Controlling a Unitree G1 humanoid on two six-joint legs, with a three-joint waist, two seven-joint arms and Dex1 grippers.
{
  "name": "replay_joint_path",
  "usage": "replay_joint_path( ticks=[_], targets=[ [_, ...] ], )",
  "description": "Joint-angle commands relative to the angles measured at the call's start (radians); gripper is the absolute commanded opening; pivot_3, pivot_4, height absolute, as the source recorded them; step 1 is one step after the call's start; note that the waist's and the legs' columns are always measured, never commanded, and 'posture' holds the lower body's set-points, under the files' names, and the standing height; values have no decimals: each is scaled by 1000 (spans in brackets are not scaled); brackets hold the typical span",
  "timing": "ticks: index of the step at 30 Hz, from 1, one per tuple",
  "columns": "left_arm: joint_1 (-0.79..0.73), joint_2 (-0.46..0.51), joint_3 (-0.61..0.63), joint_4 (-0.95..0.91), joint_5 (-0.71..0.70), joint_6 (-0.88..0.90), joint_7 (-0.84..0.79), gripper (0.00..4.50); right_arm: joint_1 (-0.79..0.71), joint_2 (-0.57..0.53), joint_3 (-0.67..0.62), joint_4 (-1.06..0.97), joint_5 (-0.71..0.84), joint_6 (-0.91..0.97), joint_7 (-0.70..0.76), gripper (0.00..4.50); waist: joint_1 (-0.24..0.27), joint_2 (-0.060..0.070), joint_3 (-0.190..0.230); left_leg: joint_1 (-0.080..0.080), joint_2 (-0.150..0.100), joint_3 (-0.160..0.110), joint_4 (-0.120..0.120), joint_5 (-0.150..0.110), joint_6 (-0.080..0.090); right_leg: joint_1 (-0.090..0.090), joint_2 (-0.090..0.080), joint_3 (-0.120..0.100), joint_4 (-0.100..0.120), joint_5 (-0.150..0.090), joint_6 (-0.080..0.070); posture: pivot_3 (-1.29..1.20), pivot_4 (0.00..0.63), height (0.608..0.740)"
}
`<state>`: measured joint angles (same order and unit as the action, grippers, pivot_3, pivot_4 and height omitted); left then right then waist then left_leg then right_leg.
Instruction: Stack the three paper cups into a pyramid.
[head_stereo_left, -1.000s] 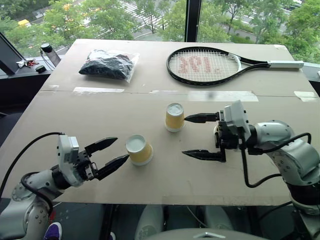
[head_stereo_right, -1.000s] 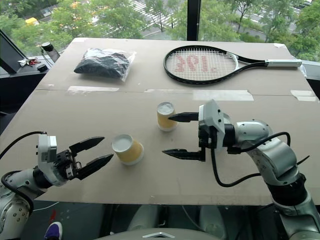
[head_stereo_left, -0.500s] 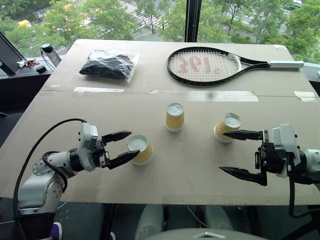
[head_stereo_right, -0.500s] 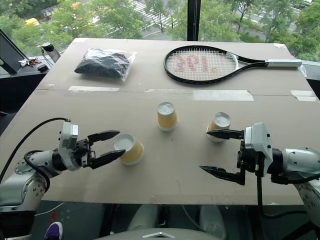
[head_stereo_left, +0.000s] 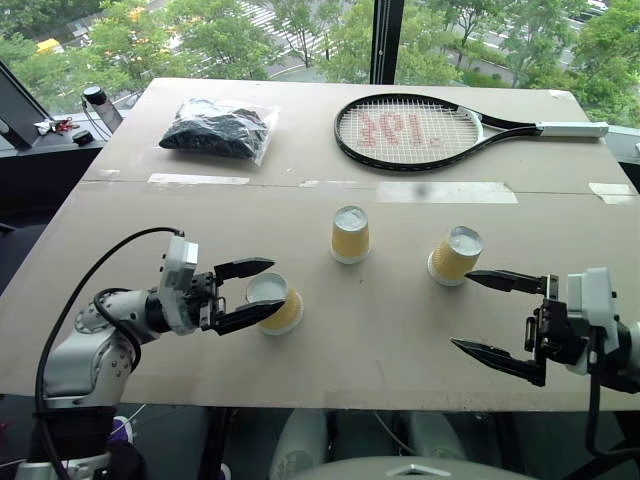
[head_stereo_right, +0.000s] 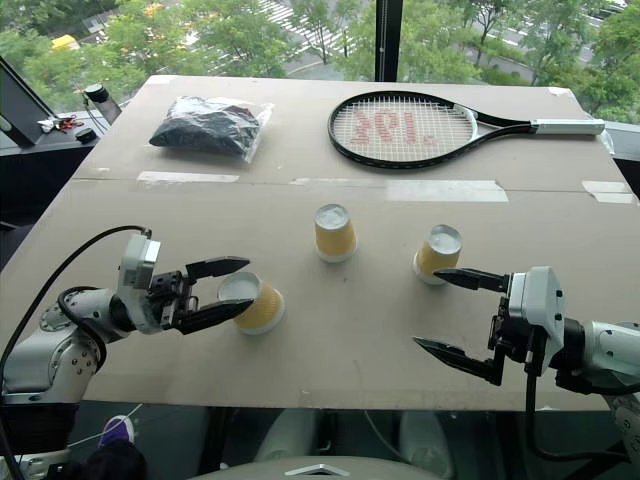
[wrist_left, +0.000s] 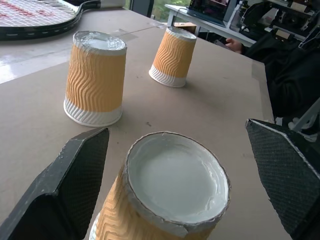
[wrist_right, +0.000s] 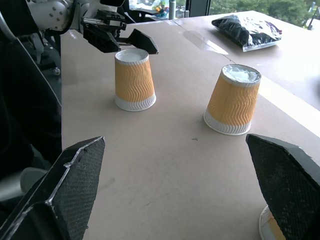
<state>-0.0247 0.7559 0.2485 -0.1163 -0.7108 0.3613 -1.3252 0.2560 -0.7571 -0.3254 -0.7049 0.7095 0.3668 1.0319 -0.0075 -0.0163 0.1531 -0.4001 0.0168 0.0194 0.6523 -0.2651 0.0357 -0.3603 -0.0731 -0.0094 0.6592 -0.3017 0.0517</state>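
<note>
Cups are what we handle: three paper ones stand upside down and apart on the worktop (head_stereo_left: 400, 330), not yet stacked. Our left pincer (head_stereo_left: 262, 290) is spread, its fingers on either side of the nearest cup (head_stereo_left: 275, 303); we cannot tell if they touch it. Our right pincer (head_stereo_left: 480, 312) is spread too and holds nothing, its upper finger just beside the right cup (head_stereo_left: 455, 255). The middle cup (head_stereo_left: 350, 235) stands between and farther back. Beyond lie a tennis racket (head_stereo_left: 420, 132) and a bag of dark stuff (head_stereo_left: 217, 130).
</note>
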Motion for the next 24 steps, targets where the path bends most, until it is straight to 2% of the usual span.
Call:
replay_joint_path(
  ticks=[1, 10, 12, 14, 15, 18, 21, 23, 24],
  targets=[
    [21, 11, -6, -43, 33, -33, 1, 4500, 10, 10, -24, 7, -2, -44, 6, 4459, 0, 0, 0, 0, 0, 0, 0, 0, 0, 0, 0, 0, 0, 0, 0, 0, 150, 740],
    [3, -29, -55, 45, 126, -120, 16, 4500, 0, 7, -12, 9, 5, -54, -4, 4459, 3, 0, 0, 1, 0, 0, 1, 0, 0, 0, 2, 0, 1, 0, 0, 0, 150, 740],
    [-7, -34, -68, 67, 142, -140, 5, 3967, 17, 0, -27, 6, 7, -55, 3, 4500, 5, 0, 0, 0, 0, 0, 1, 0, 0, 0, 2, 0, 1, 0, 0, 0, 150, 740],
    [-19, -45, -74, 88, 149, -176, -18, 3053, 35, 0, -37, 7, 0, -62, 4, 4500, 7, 0, 0, 1, 0, 0, 1, 0, 0, 0, 2, 0, 1, 0, 0, 0, 150, 740],
    [-26, -50, -73, 95, 150, -188, -20, 2751, 41, -1, -38, 6, -3, -63, 1, 4500, 7, 0, 0, 1, 0, 0, 1, 0, 0, 0, 2, 0, 2, 0, 0, 0, 150, 740],
    [-50, -60, -72, 117, 148, -217, -37, 2559, 49, 6, -36, -9, 0, -62, -16, 4500, 7, 0, 0, 1, 0, 0, 1, 0, 0, 1, 2, 0, 2, 0, 0, 0, 150, 740],
    [-75, -73, -83, 99, 126, -218, -63, 2559, 56, 9, -33, -18, -3, -63, -29, 4500, 7, 0, 0, 1, 0, 0, 1, 0, 0, 1, 3, 0, 2, 0, 0, 0, 150, 740],
    [-100, -90, -109, 42, 103, -160, -33, 2559, 69, 13, -40, -24, -6, -67, -38, 4500, 12, 0, 0, 1, 0, 0, 1, 0, 0, 1, 3, -1, 2, 0, 0, 0, 150, 740],
    [-113, -101, -127, 23, 133, -163, 6, 2559, 73, 14, -43, -27, -6, -68, -43, 4500, 15, -1, 0, 1, 0, 0, 2, 0, 0, 1, 3, -1, 2, 0, 0, 0, 150, 740]
  ],
)
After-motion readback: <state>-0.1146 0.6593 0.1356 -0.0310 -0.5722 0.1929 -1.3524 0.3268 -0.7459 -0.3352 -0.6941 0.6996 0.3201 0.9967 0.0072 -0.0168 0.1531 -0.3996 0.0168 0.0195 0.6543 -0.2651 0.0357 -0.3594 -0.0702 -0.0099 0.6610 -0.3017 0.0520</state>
